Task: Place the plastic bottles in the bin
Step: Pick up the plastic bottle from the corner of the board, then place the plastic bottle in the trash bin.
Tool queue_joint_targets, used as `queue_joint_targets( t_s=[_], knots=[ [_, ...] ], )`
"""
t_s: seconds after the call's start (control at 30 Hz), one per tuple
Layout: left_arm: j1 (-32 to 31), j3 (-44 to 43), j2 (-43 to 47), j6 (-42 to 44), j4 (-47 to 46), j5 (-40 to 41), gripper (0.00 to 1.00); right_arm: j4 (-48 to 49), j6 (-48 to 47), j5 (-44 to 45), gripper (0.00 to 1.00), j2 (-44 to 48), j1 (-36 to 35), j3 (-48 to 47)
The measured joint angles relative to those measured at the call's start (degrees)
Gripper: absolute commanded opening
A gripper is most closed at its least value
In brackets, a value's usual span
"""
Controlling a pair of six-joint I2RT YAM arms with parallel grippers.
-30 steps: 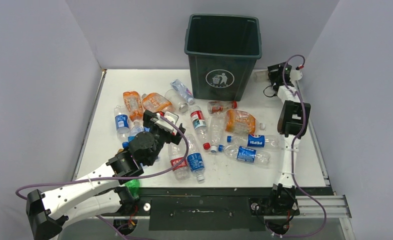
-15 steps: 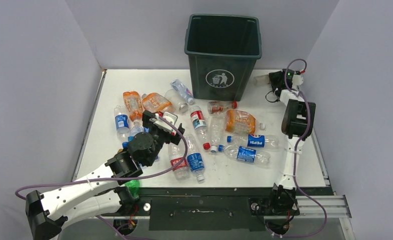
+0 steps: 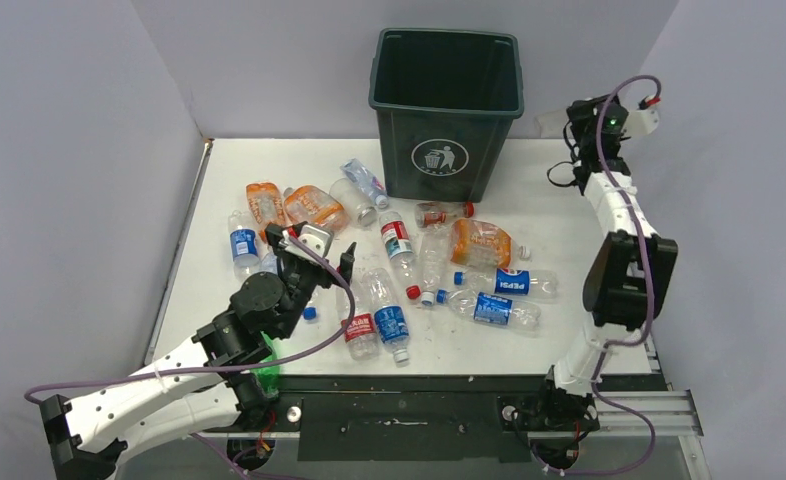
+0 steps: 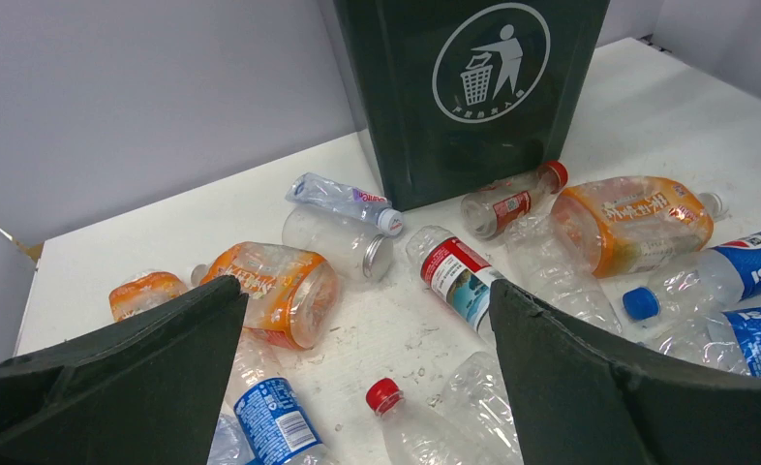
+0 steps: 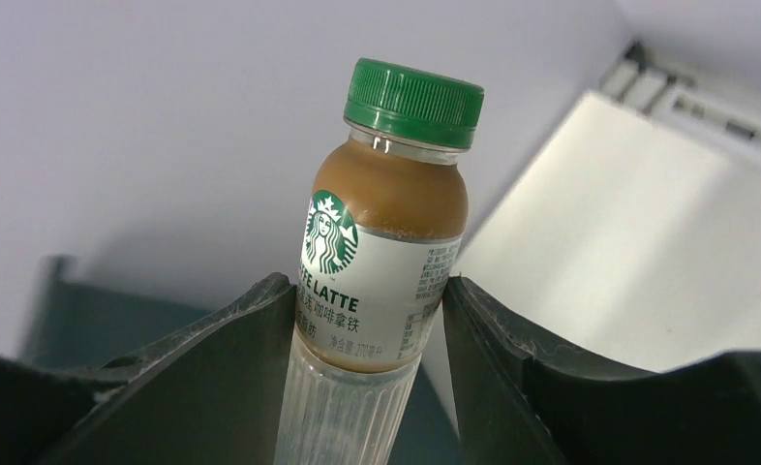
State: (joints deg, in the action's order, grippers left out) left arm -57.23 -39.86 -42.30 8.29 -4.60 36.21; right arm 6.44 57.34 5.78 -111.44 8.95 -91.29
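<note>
The dark green bin [image 3: 447, 110] stands at the back of the table. Crushed plastic bottles lie in front of it: orange ones [image 3: 312, 204] [image 3: 480, 242], blue-labelled ones [image 3: 504, 282] and a red-labelled one [image 3: 396, 238]. To the right of the bin's rim my right gripper [image 3: 572, 120] is raised and shut on a green-capped latte bottle [image 5: 386, 252], whose white label sits between the two fingers [image 5: 231, 358]. My left gripper [image 3: 321, 250] hovers open over the left part of the pile. Between its spread fingers lies a red-capped clear bottle [image 4: 425, 426], untouched.
Grey walls close in the table on the left, back and right. A green bottle [image 3: 266, 372] lies by the left arm's base at the near edge. The clear neck of the rightmost orange bottle points to the right.
The right gripper closed on the latte bottle beside the bin and lifted it to rim height. The left arm rose slightly, still open.
</note>
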Motion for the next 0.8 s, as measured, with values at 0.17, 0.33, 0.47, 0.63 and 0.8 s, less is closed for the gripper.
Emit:
queue_joint_targets(
  t_s=[0.17,0.33,0.47,0.63,0.8],
  knots=[
    [-0.44,0.0,1.46,-0.35,-0.37,1.16,0.96,1.31,-5.62,6.8,0.05,20.74,-2.27,11.08],
    [-0.46,0.0,2.54,-1.27,-0.35,1.25,0.96,3.72,-8.63,5.73,0.05,39.28,-3.82,24.46],
    [-0.48,0.0,5.05,-1.97,-0.42,-1.22,0.96,5.88,-10.45,-0.31,0.05,52.33,-5.35,34.88],
    [-0.5,-0.04,7.78,-3.8,-1.22,-11.41,0.96,12.94,-9.75,-13.33,0.05,64.28,-13.94,42.21],
    [-0.59,-3.06,4.55,-10.05,-1.44,-27.12,0.96,20.72,-7.48,-26.77,0.05,69.02,-21.97,46.77]
  ],
)
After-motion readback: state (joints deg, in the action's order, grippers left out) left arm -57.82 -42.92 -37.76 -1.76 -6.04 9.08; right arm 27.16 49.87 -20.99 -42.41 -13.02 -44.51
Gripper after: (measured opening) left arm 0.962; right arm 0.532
